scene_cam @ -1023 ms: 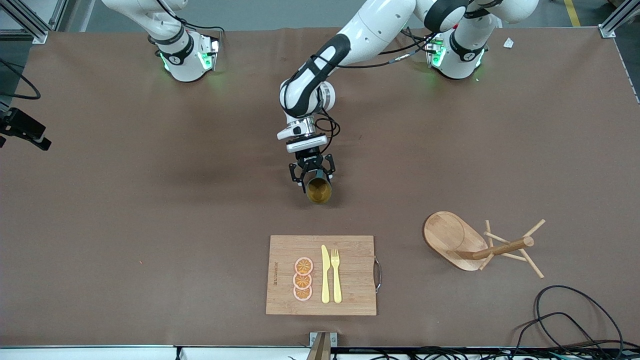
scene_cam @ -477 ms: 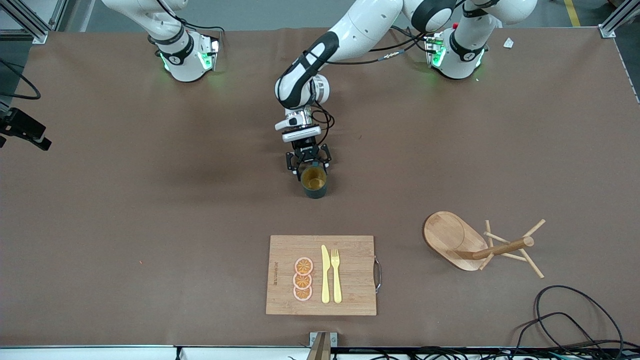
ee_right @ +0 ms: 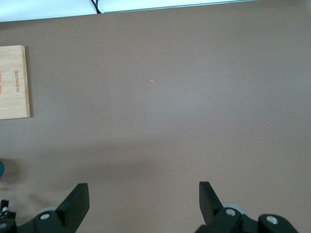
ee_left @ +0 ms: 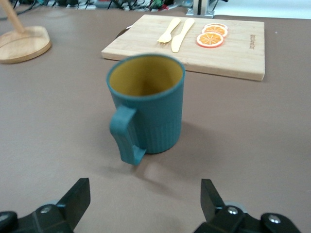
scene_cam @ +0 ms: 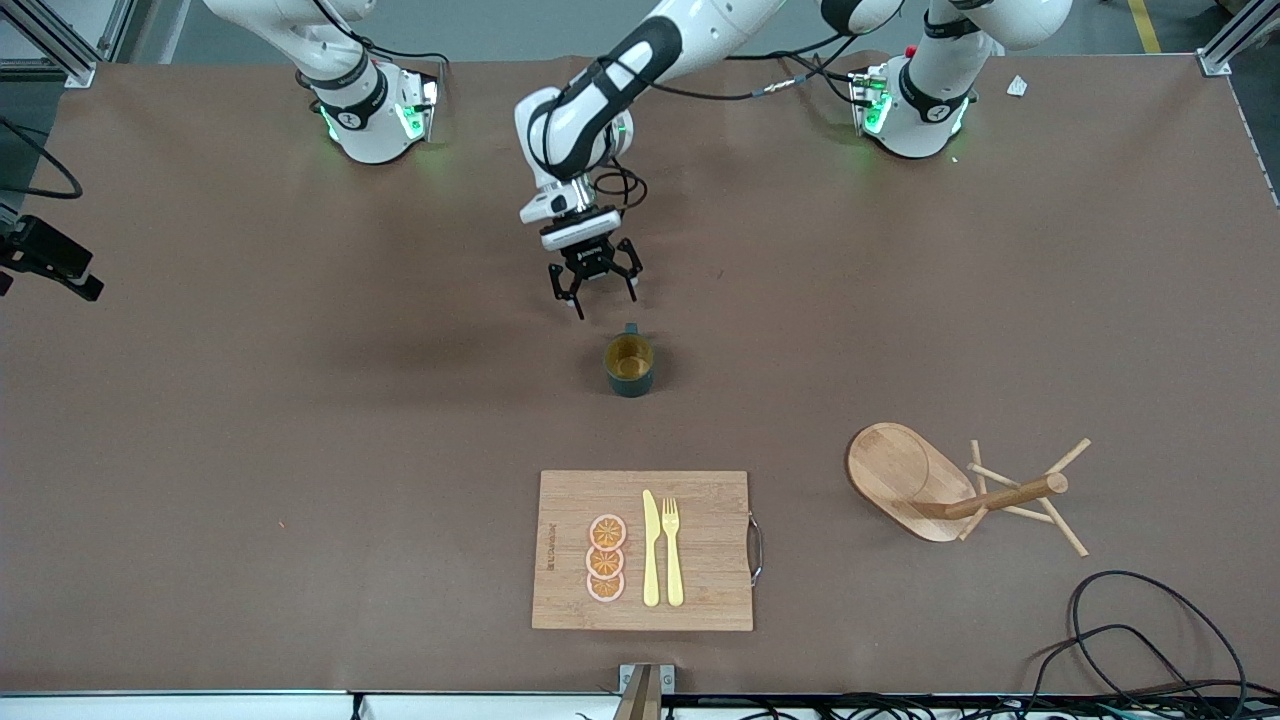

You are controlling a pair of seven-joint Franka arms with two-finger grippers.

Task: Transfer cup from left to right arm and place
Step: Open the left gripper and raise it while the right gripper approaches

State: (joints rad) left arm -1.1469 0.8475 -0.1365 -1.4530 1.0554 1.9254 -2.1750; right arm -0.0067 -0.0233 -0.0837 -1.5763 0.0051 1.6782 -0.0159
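The cup [scene_cam: 629,365], dark teal with ribbed sides and a mustard inside, stands upright on the brown table near its middle. No gripper touches it. Its handle [ee_left: 125,136] points toward my left gripper [scene_cam: 606,303]. That gripper hangs open and empty over bare tabletop, a short way off the cup's handle side. In the left wrist view the cup [ee_left: 148,109] sits clear of the left gripper [ee_left: 144,189]. My right gripper [ee_right: 143,190] is open over bare tabletop with nothing between its fingers. The front view shows the right arm's base and gripper.
A wooden cutting board [scene_cam: 700,520] carries three orange slices [scene_cam: 606,558], a yellow knife and a fork [scene_cam: 672,550], nearer the front camera than the cup. A wooden mug stand [scene_cam: 905,480] lies toward the left arm's end. Cables [scene_cam: 1150,640] coil at that corner.
The left gripper held the cup tilted, set it upright on the table, opened, and drew back toward the robots' bases. The cup now stands alone.
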